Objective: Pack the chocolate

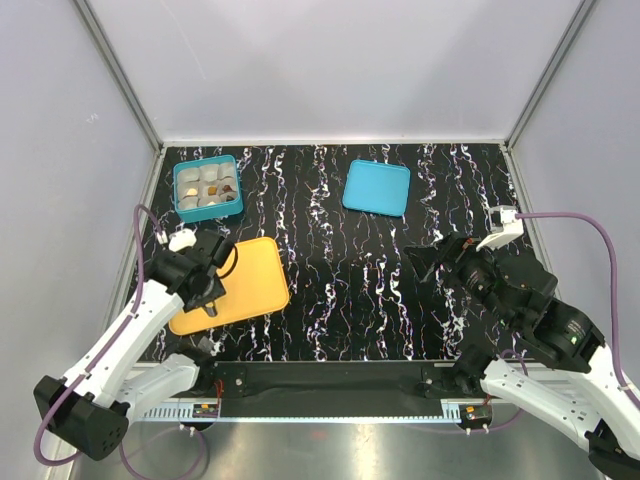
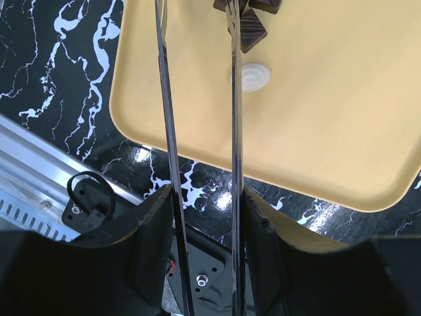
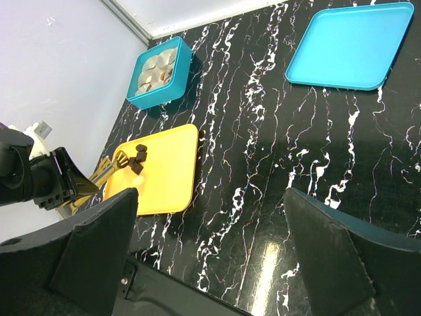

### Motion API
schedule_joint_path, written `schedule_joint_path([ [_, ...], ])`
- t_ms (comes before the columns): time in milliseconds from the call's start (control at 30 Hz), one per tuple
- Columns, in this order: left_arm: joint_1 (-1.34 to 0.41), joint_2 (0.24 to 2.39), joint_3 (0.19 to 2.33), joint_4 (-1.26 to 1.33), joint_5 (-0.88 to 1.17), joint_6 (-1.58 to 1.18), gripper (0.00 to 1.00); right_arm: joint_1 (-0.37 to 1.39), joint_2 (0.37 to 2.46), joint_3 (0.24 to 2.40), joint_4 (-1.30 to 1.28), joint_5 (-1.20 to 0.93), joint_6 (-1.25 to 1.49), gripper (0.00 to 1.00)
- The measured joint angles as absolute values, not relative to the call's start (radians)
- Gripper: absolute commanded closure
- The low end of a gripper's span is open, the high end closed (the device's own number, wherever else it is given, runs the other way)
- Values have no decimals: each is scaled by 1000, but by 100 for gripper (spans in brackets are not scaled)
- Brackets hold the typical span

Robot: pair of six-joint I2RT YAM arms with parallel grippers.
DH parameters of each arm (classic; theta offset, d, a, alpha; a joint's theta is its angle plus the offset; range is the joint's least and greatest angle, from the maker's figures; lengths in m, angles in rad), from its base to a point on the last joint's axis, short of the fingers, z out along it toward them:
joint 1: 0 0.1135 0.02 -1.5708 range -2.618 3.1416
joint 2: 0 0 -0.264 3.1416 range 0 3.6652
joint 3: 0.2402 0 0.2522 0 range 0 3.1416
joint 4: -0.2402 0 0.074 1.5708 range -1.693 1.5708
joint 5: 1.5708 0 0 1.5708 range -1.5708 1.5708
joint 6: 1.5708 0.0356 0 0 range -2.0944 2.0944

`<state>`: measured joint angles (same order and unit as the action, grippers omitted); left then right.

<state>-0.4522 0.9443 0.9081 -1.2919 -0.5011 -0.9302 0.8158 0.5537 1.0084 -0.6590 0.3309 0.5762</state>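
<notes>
Left gripper (image 2: 196,10) jaws apart, I see, above orange flat plastic tray (image 2: 342,118) | dark-brown square chocolate (image 2: 253,31) by one finger | right gripper (image 3: 210,257) jaws gaping

Black white-veined marble tabletop (image 1: 350,300), plain pale grey walls (image 1: 330,60) on three sides, aluminium corner posts (image 1: 118,72), even light.

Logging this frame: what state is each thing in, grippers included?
teal box: open, lid off, some compartments filled.
teal lid: off, flat on the table, apart from the box.
orange tray: flat on the table, loaded at one end.
dark chocolates: loose on the tray, unpacked.
cream-white chocolate: loose on the tray beside them.
left gripper: open, empty, over the tray.
right gripper: open, empty, above the table.
</notes>
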Motion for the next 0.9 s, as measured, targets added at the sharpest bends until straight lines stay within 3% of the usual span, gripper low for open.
schedule_joint_path([
  [467,-452,956,982,-1305,-503,-914,53,816,560,1002,-654,331,575,0],
  [900,-447,945,890,-1238,-451,-891,53,816,576,1002,-653,331,575,0],
])
